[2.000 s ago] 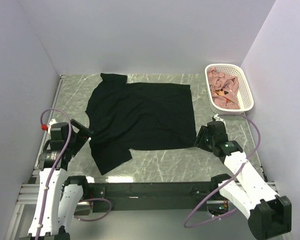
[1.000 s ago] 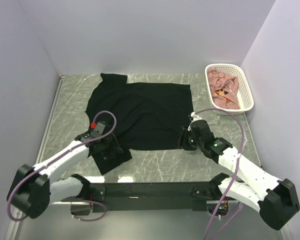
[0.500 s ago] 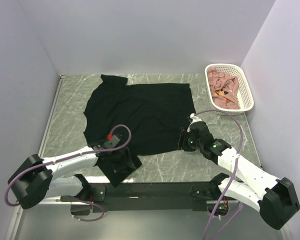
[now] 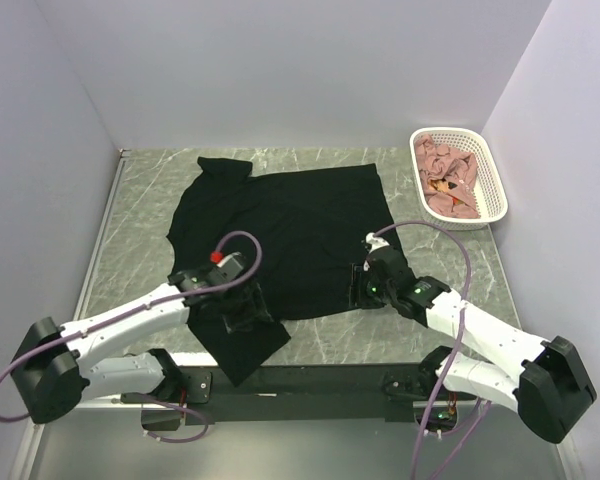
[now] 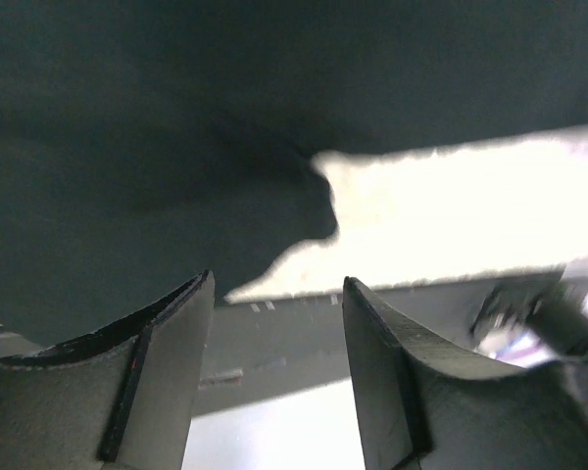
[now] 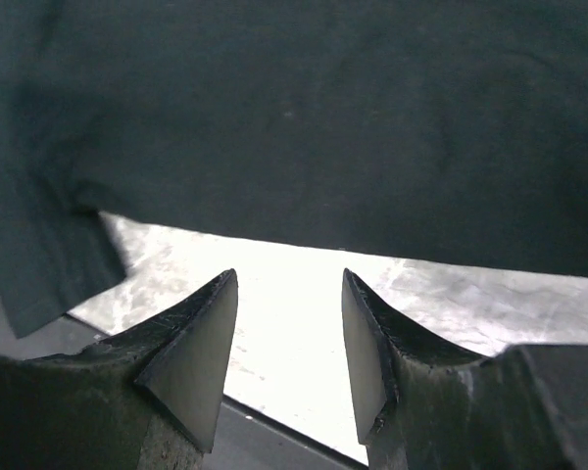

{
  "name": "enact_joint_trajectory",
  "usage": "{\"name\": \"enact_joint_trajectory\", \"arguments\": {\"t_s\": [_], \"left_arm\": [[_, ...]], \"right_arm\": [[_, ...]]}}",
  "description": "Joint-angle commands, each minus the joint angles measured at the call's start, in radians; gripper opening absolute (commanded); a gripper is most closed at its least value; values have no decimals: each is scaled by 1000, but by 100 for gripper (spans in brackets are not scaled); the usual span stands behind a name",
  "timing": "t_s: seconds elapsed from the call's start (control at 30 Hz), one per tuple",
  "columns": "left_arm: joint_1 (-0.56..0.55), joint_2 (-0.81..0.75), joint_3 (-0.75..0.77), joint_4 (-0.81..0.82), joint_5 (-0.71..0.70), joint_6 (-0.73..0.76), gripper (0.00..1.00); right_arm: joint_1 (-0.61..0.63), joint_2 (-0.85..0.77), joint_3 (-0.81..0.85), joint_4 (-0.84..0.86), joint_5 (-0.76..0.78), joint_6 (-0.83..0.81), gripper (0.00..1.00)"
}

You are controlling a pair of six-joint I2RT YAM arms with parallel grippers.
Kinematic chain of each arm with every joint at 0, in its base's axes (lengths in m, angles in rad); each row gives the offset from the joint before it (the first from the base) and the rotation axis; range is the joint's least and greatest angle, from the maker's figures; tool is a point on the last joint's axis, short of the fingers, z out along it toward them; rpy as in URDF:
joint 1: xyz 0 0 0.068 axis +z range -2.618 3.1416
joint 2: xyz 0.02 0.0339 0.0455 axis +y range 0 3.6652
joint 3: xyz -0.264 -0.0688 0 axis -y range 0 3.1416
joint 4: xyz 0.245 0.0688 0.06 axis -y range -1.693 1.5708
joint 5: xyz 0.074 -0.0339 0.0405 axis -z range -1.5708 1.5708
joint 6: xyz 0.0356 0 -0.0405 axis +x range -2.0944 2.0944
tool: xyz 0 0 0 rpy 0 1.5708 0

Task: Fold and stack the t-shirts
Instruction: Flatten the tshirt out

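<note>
The black t-shirt [image 4: 280, 225] lies spread flat on the marble table, collar to the left. Its near-left sleeve [image 4: 245, 350] hangs over the table's front edge. My left gripper [image 4: 248, 308] sits over that sleeve with its jaws open and nothing between them. In the left wrist view the gripper [image 5: 279, 284] has the black cloth [image 5: 127, 176] just beyond its tips. My right gripper [image 4: 358, 285] is part open at the shirt's near edge, left of the near-right hem corner. In the right wrist view the gripper [image 6: 289, 279] has bare table between its fingers and the shirt's near edge ahead. Pink cloth [image 4: 448, 180] lies in the basket.
The white lattice basket [image 4: 497, 185] stands at the back right against the right wall. Walls close in the table at the left, back and right. A dark metal rail [image 4: 320, 380] runs along the front edge between the arm bases.
My left arm has swung in from the left edge onto the near-left sleeve, and the sleeve has slid toward the front edge. My right gripper has moved left from the hem corner.
</note>
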Motion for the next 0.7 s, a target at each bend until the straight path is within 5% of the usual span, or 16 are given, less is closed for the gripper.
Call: {"name": "enact_joint_trajectory", "arguments": {"t_s": [0.0, 0.13, 0.37, 0.67], "left_arm": [[97, -52, -15, -80, -84, 22, 60], [188, -82, -78, -48, -66, 52, 59], [194, -89, -167, -2, -55, 19, 60], [369, -103, -44, -64, -135, 166, 61]], "right_arm": [[5, 11, 39, -11, 61, 10, 54], [7, 20, 36, -20, 55, 7, 54], [16, 52, 29, 18, -7, 13, 54], [65, 151, 114, -6, 19, -28, 54]]}}
